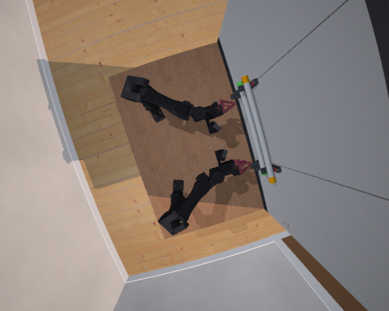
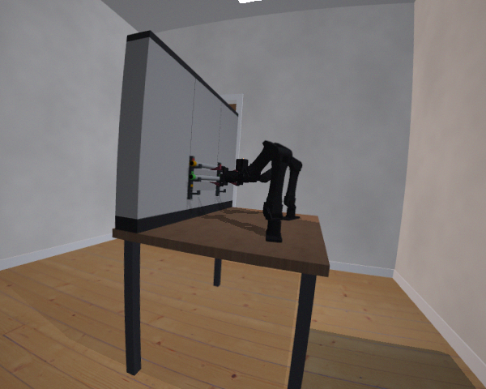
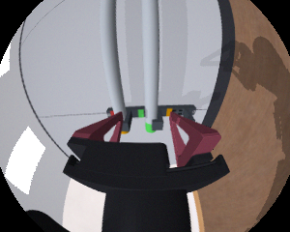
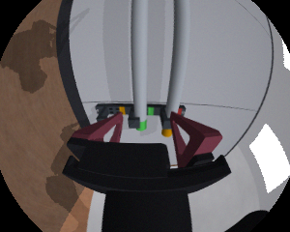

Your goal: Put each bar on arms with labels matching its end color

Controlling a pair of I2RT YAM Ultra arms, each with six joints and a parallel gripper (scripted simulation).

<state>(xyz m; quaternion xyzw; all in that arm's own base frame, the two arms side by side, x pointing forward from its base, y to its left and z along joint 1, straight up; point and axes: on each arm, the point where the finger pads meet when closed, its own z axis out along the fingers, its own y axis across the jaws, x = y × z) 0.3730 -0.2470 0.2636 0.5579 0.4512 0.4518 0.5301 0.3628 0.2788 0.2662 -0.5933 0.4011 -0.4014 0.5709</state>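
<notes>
The orange-ended bar (image 1: 257, 127) (image 2: 207, 166) (image 3: 110, 48) (image 4: 180, 58) lies on the rack's top arms, whose labels are red. The green-ended bar (image 1: 251, 127) (image 2: 207, 178) (image 3: 151, 48) (image 4: 139, 58) lies on the middle arms, whose labels are green. The lowest arms (image 2: 198, 192) hold no bar; their labels are orange. My left gripper (image 1: 234, 103) (image 3: 146, 115) is open and empty, in front of the bars near their left ends. My right gripper (image 1: 251, 164) (image 4: 146, 115) is open and empty, in front of them near the right ends. Contact is not visible.
The grey wall panel (image 1: 305, 127) (image 2: 168, 159) stands right behind the rack. The brown table top (image 1: 174, 144) (image 2: 285, 246) lies below both arms. The rack's lowest arms stick out close to my fingertips in the top view.
</notes>
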